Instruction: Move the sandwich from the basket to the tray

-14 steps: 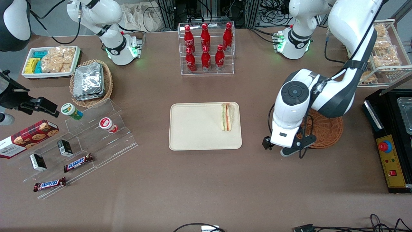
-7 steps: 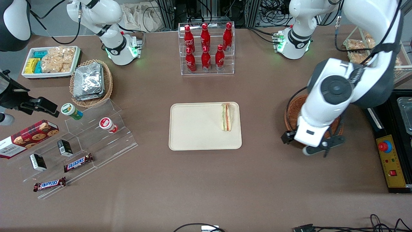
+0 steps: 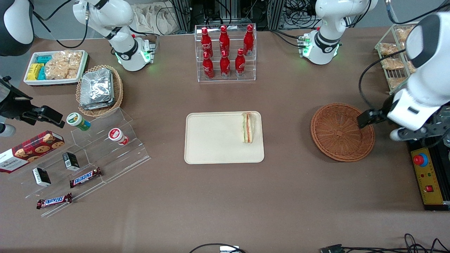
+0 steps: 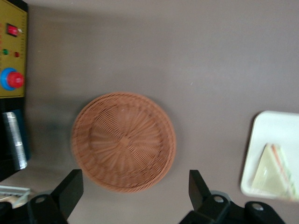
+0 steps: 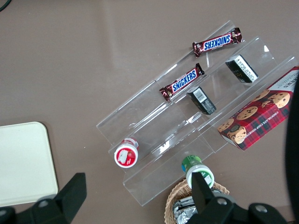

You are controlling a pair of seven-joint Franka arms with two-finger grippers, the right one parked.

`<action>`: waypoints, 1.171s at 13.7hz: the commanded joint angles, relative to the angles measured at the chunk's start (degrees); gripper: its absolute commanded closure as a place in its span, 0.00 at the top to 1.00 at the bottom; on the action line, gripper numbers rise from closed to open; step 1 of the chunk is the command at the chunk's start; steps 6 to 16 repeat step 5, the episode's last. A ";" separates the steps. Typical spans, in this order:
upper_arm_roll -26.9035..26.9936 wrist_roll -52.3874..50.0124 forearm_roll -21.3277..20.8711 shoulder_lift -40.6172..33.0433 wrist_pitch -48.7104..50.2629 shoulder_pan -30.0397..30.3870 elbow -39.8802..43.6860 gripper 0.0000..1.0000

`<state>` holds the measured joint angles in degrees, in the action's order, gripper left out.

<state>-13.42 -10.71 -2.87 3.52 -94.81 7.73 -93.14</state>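
Note:
The sandwich [image 3: 248,127] lies on the cream-beige tray [image 3: 214,140], at the tray's end nearest the basket. The reddish-brown wicker basket [image 3: 342,131] is empty. My left gripper [image 3: 409,131] is raised above the table beside the basket, toward the working arm's end, over the edge of the black control box. In the left wrist view its fingers [image 4: 70,186] stand wide apart and empty, so the gripper [image 4: 134,189] is open. That view looks down on the basket [image 4: 124,142], the tray's corner [image 4: 261,149] and the sandwich [image 4: 275,170].
A black control box [image 3: 425,168] with a red button sits by the basket at the working arm's end. A wire rack of snack packets [image 3: 397,59] stands farther back. A rack of red bottles [image 3: 225,49], a tan basket of foil packets [image 3: 100,89] and an acrylic stand [image 3: 105,147] are elsewhere.
My left arm has swung from over the basket toward the working arm's end of the table, uncovering the empty basket. The sandwich and tray have not moved.

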 commanded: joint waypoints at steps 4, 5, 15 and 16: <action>3.66 9.84 1.20 -7.91 5.33 -1.14 -2.48 1.00; 3.67 9.84 1.20 -8.09 5.51 -1.14 -2.48 1.00; 3.67 9.84 1.20 -8.09 5.51 -1.14 -2.48 1.00; 3.67 9.84 1.20 -8.09 5.51 -1.14 -2.48 1.00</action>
